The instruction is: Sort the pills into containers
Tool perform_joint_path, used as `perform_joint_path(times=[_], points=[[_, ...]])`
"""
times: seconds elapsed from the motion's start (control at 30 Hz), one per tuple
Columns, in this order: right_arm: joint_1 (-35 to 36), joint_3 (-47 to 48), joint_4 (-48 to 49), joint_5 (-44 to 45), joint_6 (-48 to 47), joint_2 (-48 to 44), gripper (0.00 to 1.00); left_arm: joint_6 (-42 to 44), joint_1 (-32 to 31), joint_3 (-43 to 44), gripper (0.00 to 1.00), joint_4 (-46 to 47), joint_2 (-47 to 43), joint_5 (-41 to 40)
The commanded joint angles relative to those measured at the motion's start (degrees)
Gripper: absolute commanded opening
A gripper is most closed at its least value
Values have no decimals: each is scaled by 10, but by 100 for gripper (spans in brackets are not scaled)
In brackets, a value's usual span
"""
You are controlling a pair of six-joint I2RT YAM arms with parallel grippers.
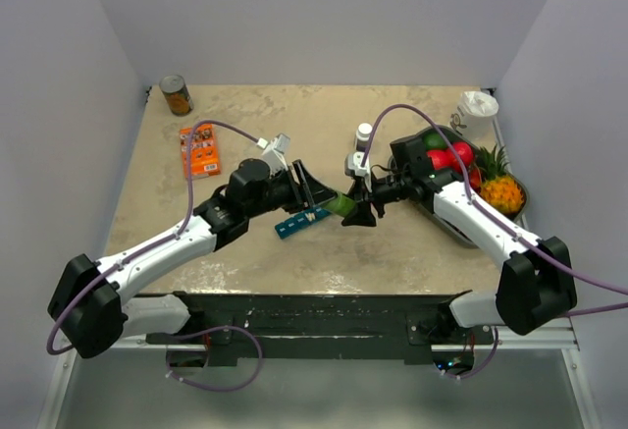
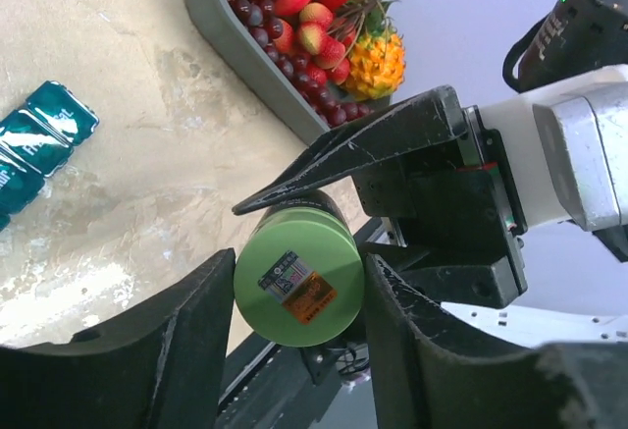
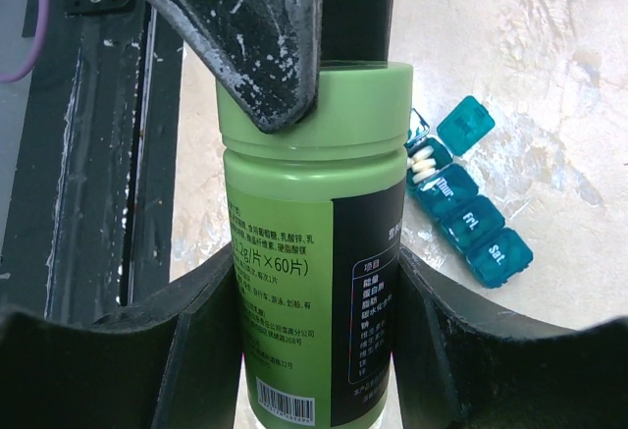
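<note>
The step in hand is judged to be the opening of the green bottle (image 3: 285,252), so that more pills can be poured out. The bottle is held roughly level just to the right of the organiser (image 1: 299,223) and appears to be lifted off the table (image 1: 412,242). Its body is clamped between the fingers of the right gripper (image 1: 359,207), while its cap (image 3: 324,115) is pinched by the left gripper (image 1: 320,197), with a finger pressed against each side. Whether the cap is already loosened cannot be told.

The organiser lies flat on the table. In the right wrist view one compartment (image 3: 424,167) is seen open, lid raised, with a few white pills (image 3: 423,162) inside. The three lids beyond it, marked Thur, Fri and Sat, are shut. The far end of the organiser is hidden behind the bottle in that view.

For the next move a twist of the cap against a fixed body is called for. The right grip must be kept firm so that the bottle does not spin with the cap, and the left wrist must be turned about the bottle's own axis. Once the cap is off, the mouth should be kept up until it is brought over the organiser — the compartments are small, and a spill beside them is the likely fault.
</note>
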Motion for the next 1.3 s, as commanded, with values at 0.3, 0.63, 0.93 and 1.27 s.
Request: perform_joint_path(times=[0.3, 0.63, 0.93, 1.27], points=[[3, 34, -9, -114, 10, 11, 0, 220, 49, -54, 4, 198, 21, 317], [2, 30, -4, -220, 27, 41, 0, 536, 57, 59, 59, 23, 44, 352], [3, 40, -31, -171, -7, 33, 0, 309, 72, -73, 99, 194, -169, 101], [2, 36, -18, -99, -5, 20, 0, -4, 38, -29, 99, -21, -110, 78]])
